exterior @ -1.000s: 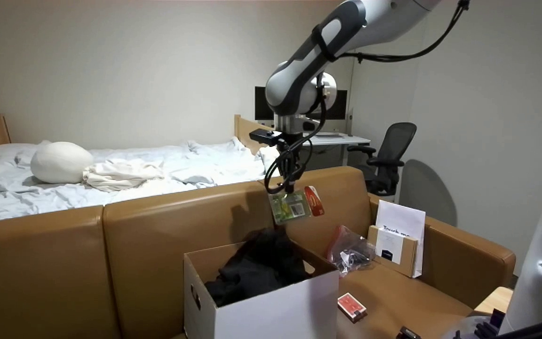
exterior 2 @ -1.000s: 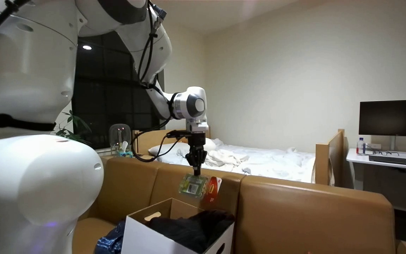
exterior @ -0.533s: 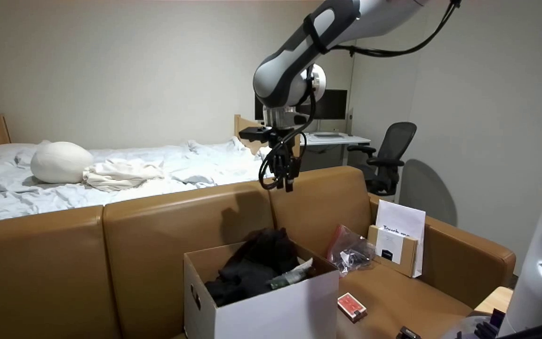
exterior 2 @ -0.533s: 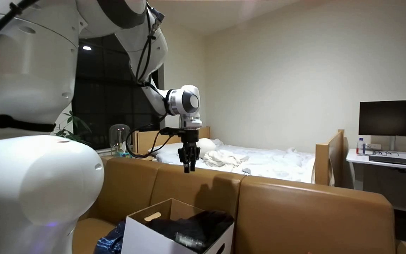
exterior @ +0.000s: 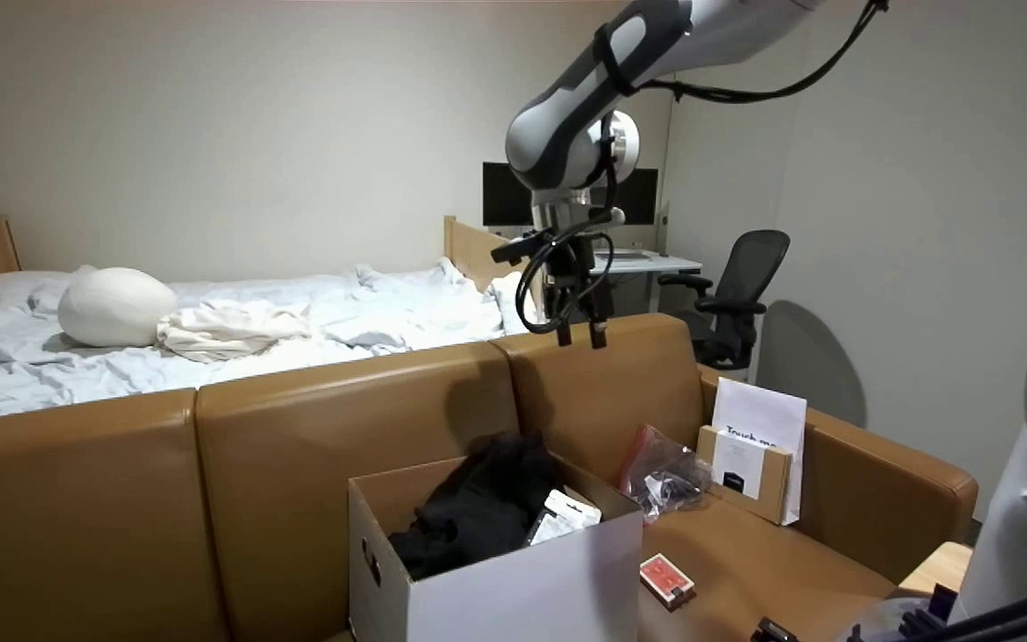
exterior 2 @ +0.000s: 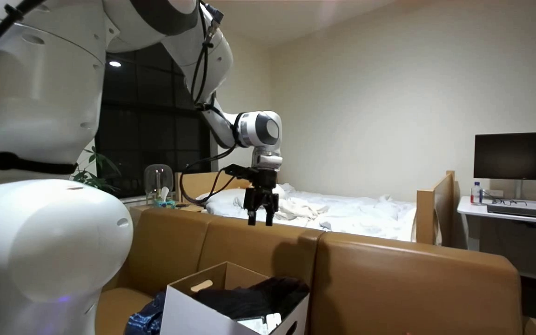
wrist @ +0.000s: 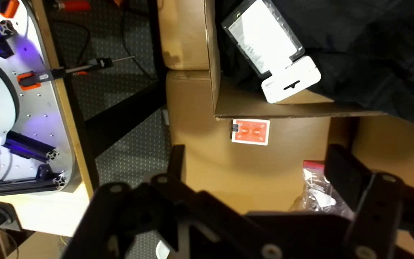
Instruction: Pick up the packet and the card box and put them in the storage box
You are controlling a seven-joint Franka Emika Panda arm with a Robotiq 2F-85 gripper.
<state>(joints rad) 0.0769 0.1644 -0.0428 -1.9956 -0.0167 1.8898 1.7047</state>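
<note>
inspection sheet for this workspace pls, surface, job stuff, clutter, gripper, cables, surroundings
Surface: brown leather-look sofa, visible seams between backrest panels.
Job's things: large white cardboard storage box, open-topped, on the sofa; flat clear-plastic packet with a white label, inside that box; small flat red card box with a white border, outside it, on the seat.
Clutter: crumpled black cloth inside the storage box; red-edged clear plastic bag; flat brown box with a white band, before white printed paper.
Grippers: black two-finger gripper, open, holding nothing, raised.
Cables: black cables, some looping near the gripper; snags: nothing seen.
Surroundings: bed with white bedding; black office chair.
</note>
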